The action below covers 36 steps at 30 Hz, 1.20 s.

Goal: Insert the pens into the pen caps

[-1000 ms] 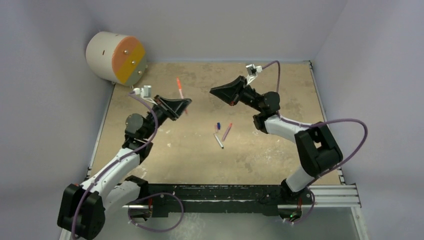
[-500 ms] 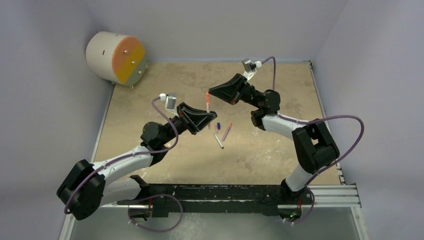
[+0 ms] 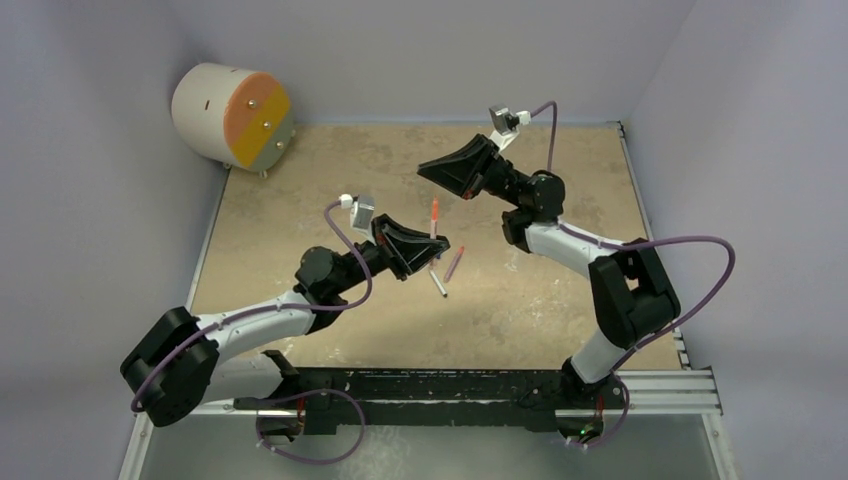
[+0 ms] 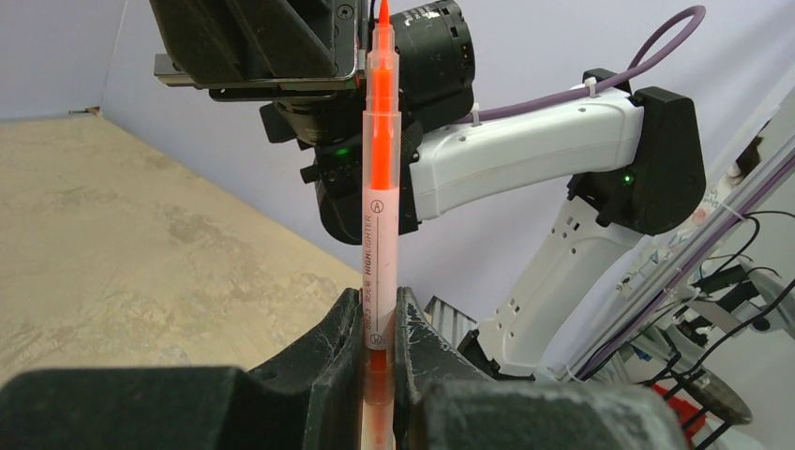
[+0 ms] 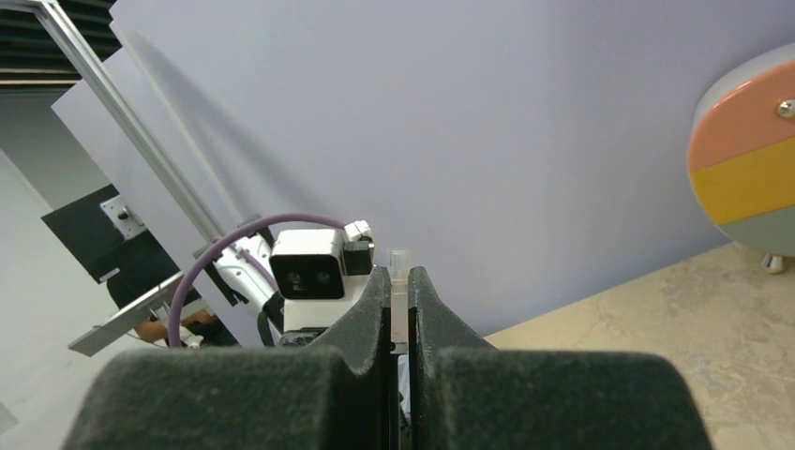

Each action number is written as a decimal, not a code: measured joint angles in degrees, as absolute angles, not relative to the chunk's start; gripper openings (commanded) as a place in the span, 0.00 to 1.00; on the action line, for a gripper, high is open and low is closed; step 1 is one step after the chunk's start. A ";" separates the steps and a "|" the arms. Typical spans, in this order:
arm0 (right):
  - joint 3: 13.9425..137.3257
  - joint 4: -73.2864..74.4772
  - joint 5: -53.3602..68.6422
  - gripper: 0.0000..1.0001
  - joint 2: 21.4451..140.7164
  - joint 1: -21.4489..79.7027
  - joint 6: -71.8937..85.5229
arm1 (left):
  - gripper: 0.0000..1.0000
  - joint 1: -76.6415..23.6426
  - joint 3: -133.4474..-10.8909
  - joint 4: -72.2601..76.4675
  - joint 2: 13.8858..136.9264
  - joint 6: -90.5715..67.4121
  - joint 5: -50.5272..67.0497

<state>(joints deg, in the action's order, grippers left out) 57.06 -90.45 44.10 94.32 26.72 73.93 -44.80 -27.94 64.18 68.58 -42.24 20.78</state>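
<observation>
- Capping step in hand: an orange highlighter (image 4: 379, 187) is held upright above the desk (image 3: 300, 200), felt tip upward. It is not yet seated in any cap.
- The left tool (image 4: 379, 314) is clenched on the highlighter's lower barrel, with the printed barrel and bare tip standing free above the pads.
- The right tool (image 5: 398, 281) is poised above the highlighter's tip and a little beyond it, near but apart from it. It is pinched shut on a small pale tube (image 5: 399, 261), judged to be a pen cap, and only the tube's end is seen past the pads.
- Next move, as judged: the cap's mouth must be lined up with the highlighter's tip on one axis, then the two pressed together gently. Which way the mouth faces cannot be told.
- Below the highlighter, a white pen (image 3: 438, 283) with a dark tip and a mauve pen (image 3: 454, 263) are left lying on the desk, close together and ungripped.
</observation>
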 measured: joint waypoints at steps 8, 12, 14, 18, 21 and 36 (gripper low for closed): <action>57.34 -90.39 43.51 0.00 91.13 26.55 73.82 | 0.00 -45.08 -27.94 64.14 67.24 -40.75 17.69; 57.34 -90.61 43.03 0.00 89.08 26.48 73.63 | 0.00 -45.08 -27.94 64.31 66.46 -40.27 15.99; 57.34 -90.70 43.03 0.00 88.75 26.48 73.56 | 0.00 -45.08 -27.94 64.31 66.61 -40.23 15.62; 57.32 -90.61 43.05 0.00 88.77 26.50 73.54 | 0.00 -45.10 -28.10 65.17 67.57 -40.25 15.42; 57.21 -90.63 43.05 0.00 88.77 26.50 73.54 | 0.00 -45.15 -28.53 65.19 68.27 -40.25 15.35; 55.64 -90.63 43.05 0.00 88.75 26.50 73.36 | 0.00 -45.58 -30.52 64.20 68.51 -39.79 15.38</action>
